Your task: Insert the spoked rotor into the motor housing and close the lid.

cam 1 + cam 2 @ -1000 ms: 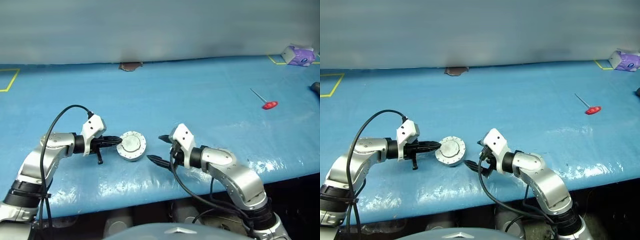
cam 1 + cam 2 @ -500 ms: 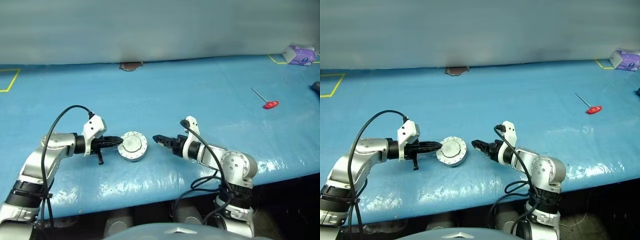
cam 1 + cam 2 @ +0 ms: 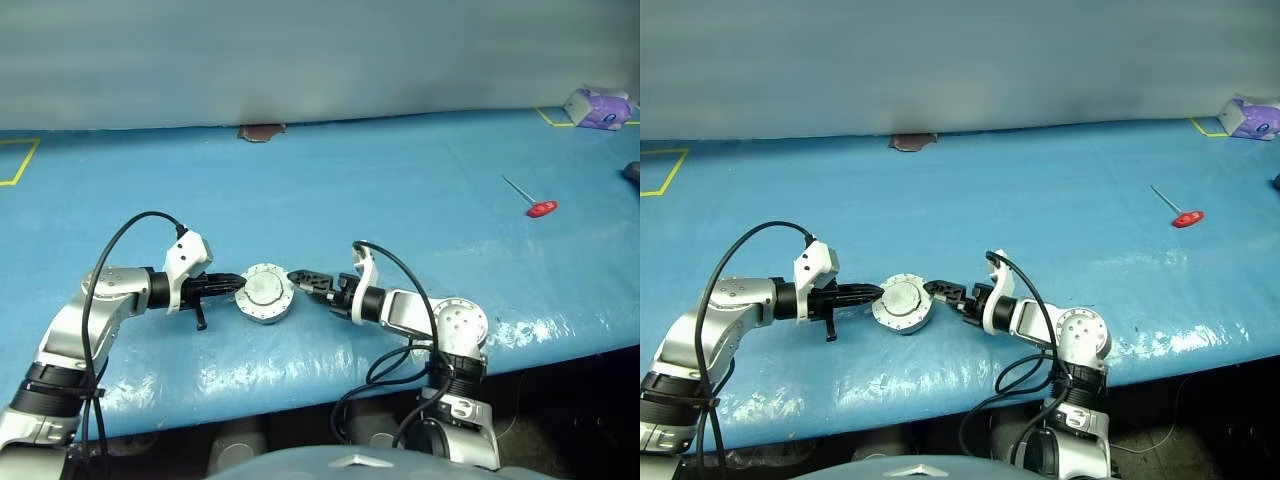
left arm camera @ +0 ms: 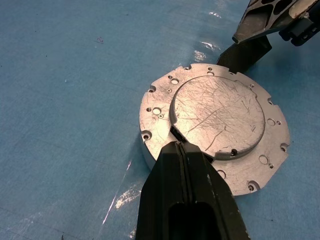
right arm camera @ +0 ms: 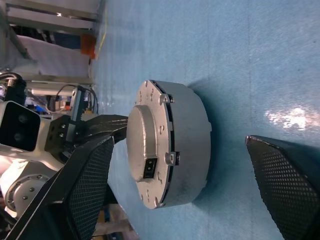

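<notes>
On the blue tabletop (image 3: 420,180) the lid (image 4: 216,116) sits on the motor housing (image 5: 187,145). Our left fingers (image 4: 186,165), clenched empty, rest against the lid's raised centre. Our right fingers (image 5: 280,175) gape, released, with the housing lying between them.

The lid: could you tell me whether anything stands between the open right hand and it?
Nothing visible does. The right hand is open just beside the lid, which sits on the motor housing; the shut left hand presses from the opposite side.
</notes>
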